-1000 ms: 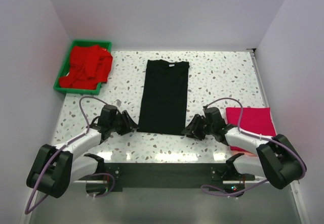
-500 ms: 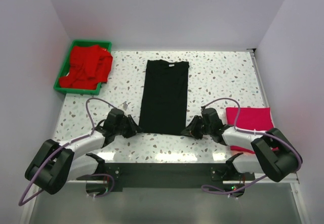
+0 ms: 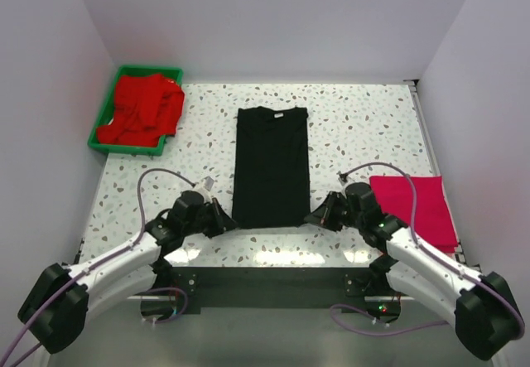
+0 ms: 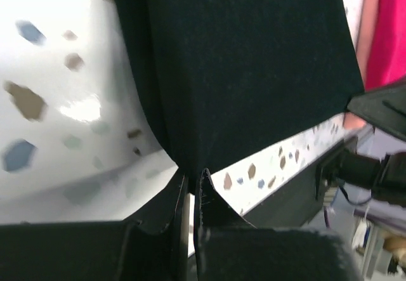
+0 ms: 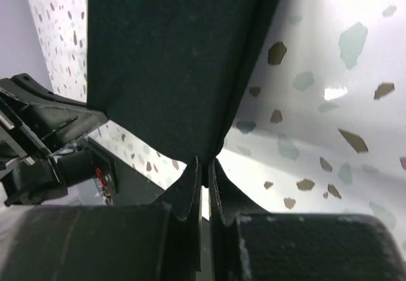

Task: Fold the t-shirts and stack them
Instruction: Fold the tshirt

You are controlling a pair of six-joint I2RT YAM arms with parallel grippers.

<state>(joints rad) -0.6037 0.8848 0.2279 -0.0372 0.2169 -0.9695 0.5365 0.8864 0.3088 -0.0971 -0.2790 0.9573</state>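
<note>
A black t-shirt (image 3: 272, 164), folded into a long strip, lies in the middle of the table with its neck label at the far end. My left gripper (image 3: 226, 225) is shut on its near left corner (image 4: 190, 160). My right gripper (image 3: 315, 218) is shut on the near right corner (image 5: 206, 151). A folded magenta-pink t-shirt (image 3: 418, 210) lies at the right, partly under the right arm. Bright red t-shirts (image 3: 141, 110) are piled in the green tray (image 3: 106, 110) at the far left.
The tray stands against the left wall. The black base bar (image 3: 265, 282) runs along the near table edge just behind both grippers. White walls close in the table on three sides.
Both grippers closed on the black t-shirt's near corners. The shirt's near edge has shifted slightly.
</note>
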